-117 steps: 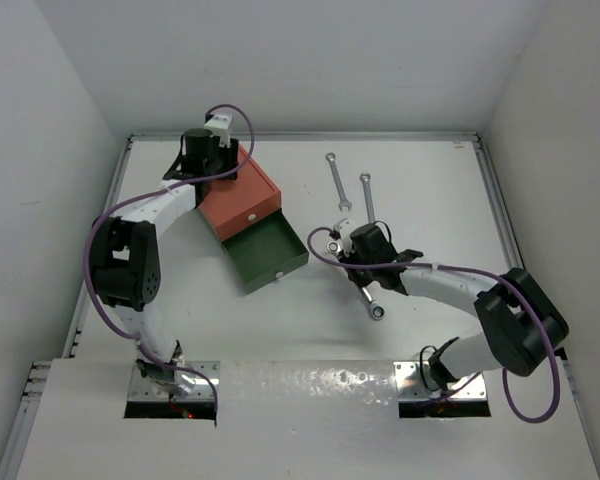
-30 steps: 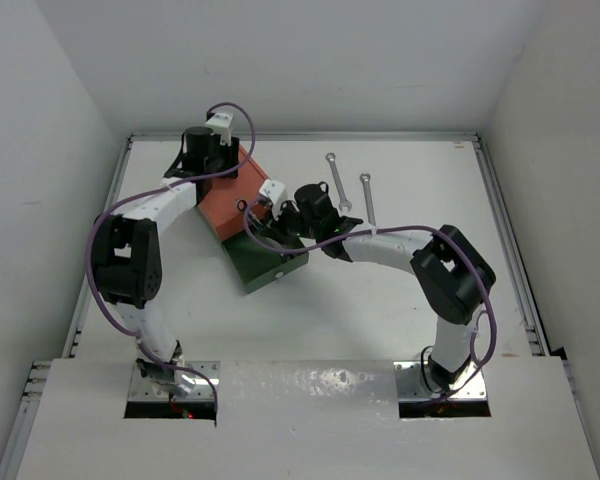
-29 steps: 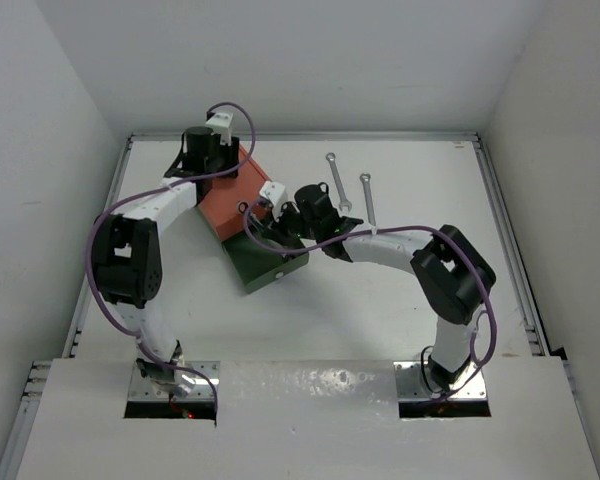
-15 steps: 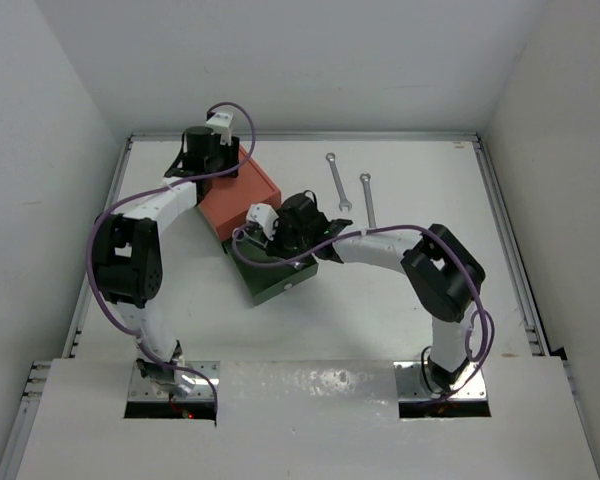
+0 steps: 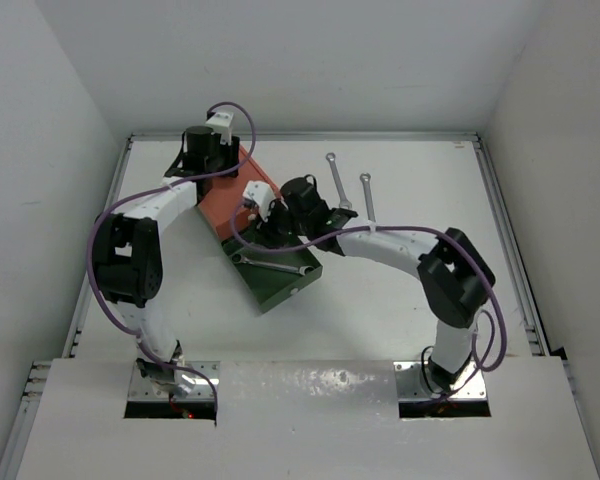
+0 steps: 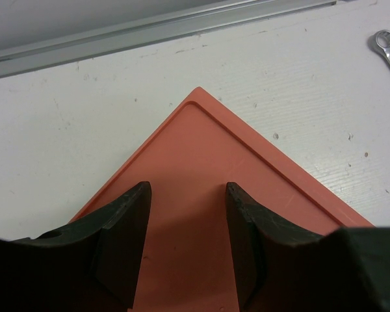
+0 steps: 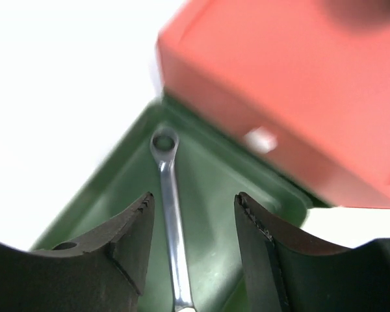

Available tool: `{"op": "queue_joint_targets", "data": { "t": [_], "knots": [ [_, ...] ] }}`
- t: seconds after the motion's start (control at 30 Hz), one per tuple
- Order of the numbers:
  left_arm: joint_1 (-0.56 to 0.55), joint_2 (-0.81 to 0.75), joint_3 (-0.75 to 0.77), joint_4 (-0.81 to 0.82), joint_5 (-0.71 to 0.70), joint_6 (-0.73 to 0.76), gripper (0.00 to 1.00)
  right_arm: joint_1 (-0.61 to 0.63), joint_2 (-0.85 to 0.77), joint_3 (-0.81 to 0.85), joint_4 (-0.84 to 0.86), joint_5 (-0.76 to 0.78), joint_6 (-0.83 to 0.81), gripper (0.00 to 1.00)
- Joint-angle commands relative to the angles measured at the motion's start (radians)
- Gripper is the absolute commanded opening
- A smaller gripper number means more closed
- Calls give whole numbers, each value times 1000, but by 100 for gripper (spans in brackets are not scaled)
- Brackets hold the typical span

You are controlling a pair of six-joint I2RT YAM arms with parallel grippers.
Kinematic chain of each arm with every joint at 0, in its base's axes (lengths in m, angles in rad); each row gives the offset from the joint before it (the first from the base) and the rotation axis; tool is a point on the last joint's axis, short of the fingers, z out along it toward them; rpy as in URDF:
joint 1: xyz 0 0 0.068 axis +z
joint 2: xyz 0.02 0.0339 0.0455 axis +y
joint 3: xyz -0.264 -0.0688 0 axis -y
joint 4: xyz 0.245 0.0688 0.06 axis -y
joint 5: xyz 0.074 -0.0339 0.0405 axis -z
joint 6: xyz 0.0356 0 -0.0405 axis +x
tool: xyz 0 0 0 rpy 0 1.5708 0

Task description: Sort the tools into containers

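Wrench (image 5: 272,266) is lying flat in the green drawer (image 5: 275,287), which is sticking out from under the orange-red drawer (image 5: 230,205). Your top cam is giving the full layout: a second wrench (image 5: 336,178) and a third wrench (image 5: 367,198) are resting side by side on the worktop (image 5: 430,180), just beyond the right arm (image 5: 400,245). The right wrist cam is adding detail the top cam lacks: the boxed wrench's ring end is pointing away from the fingers, and the white knob (image 7: 260,140) is showing on the orange-red front. The left wrist cam is showing only the orange-red top, some worktop and one ring end at upper right.

Vs. approx. 4 sec ago, that wrench was on the worktop under the right pincer (image 7: 194,208) and the green drawer was bare. Half a sec ago the pincer was sitting over the drawer's middle; now it's nearer the orange-red front.

Right pincer's jaws are standing apart, gripping nothing, w/ the wrench lying below the gap. Left pincer (image 6: 187,195) is also standing moderately apart, nothing btwn the jaws, over the orange-red top; you can't tell if it's touching.

Left arm (image 5: 130,260) is reaching up the left side, elbow out, wrist over the box's far corner. Right arm is bending at the right and stretching leftward, wrist tipping down.
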Motion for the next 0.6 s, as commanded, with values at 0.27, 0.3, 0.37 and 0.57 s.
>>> {"op": "queue_joint_targets", "data": {
  "t": [0.27,0.3,0.37,0.57],
  "knots": [
    [9,94,-51,-238,-10,13,47,-340,-186,62,-143,221,392,67],
    [9,96,-51,-238,-8,11,47,-366,-179,63,-192,239,411,71],
    [7,96,-51,-241,-8,11,47,-442,-157,75,-243,250,440,74],
    [9,93,-54,-242,-16,14,47,-587,86,252,-470,250,379,93]
  ]
}}
